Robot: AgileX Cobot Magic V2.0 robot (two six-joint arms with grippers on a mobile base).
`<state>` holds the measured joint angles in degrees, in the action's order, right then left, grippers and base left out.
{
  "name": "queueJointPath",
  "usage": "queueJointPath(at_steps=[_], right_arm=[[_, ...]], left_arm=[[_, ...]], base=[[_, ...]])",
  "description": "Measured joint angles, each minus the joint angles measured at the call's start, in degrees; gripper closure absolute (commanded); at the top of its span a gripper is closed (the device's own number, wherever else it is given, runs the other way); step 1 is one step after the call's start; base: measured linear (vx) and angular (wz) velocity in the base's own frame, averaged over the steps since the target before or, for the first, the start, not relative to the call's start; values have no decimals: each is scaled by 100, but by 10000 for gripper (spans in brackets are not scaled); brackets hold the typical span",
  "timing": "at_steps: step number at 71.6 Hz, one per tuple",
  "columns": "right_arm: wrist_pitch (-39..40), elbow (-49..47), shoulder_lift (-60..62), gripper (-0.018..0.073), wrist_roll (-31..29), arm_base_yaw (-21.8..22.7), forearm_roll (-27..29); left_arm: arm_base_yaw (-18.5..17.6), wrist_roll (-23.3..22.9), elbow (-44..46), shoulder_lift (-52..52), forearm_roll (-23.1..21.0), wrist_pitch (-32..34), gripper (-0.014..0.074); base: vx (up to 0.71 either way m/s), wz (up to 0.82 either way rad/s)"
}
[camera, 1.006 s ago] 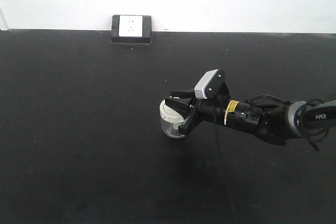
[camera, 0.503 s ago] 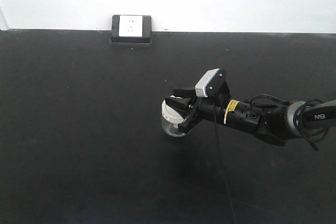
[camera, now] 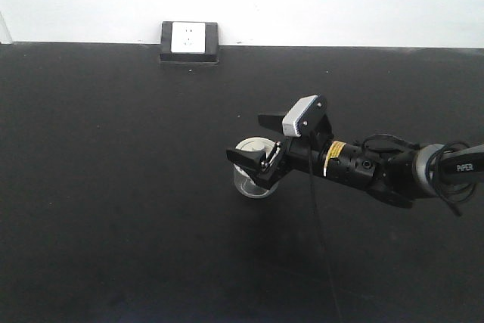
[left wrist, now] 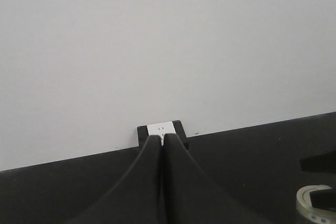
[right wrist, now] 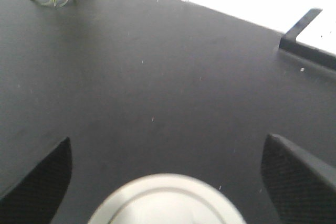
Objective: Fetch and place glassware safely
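1. While the jaws of our right gripper [camera: 261, 145] were closed on the glass jar [camera: 252, 175] a second ago, they now stand wide apart, one finger on each side of the jar and neither touching it.
2. Our right wrist view agrees: the two black fingertips [right wrist: 39, 174] sit far out at the frame's lower corners, with the cream-white lid [right wrist: 165, 200] centred between them and bare black tabletop [right wrist: 157, 77] ahead.
3. Relative to the wall socket [camera: 189, 41], the jar stands upright on the tabletop, well in front of it and a little toward our right arm's side.
4. We judge this to mean the jar has been released and the placing is essentially done; what remains is to draw the right arm back without brushing the glass.
5. Our left gripper [left wrist: 161, 182] shows its fingers pressed together with nothing between them, pointed at the socket, with the jar's rim at the frame's lower right corner.
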<state>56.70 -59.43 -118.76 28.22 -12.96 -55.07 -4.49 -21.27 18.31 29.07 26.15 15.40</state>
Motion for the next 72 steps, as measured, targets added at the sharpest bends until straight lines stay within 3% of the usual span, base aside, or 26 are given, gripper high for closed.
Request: queueJointPath(at_steps=[13,27,35,44,72], right_arm=[[-494,0,524,-52,290,0,-143],[-1425,0,1404,84,1301,0,-498],[-2074,6,2003,259,1995,0,-642],[-2903,159,2704,578,2506,0,-646],[-4807,1740,5460,564,2689,0,-214]], left_arm=[[0,0,0,0,0,0,603],[0,0,0,0,0,0,603],[0,0,0,0,0,0,603],[0,0,0,0,0,0,603],[0,0,0,0,0,0,603]], base=[[0,0],[0,0],[0,0],[0,0],[0,0]])
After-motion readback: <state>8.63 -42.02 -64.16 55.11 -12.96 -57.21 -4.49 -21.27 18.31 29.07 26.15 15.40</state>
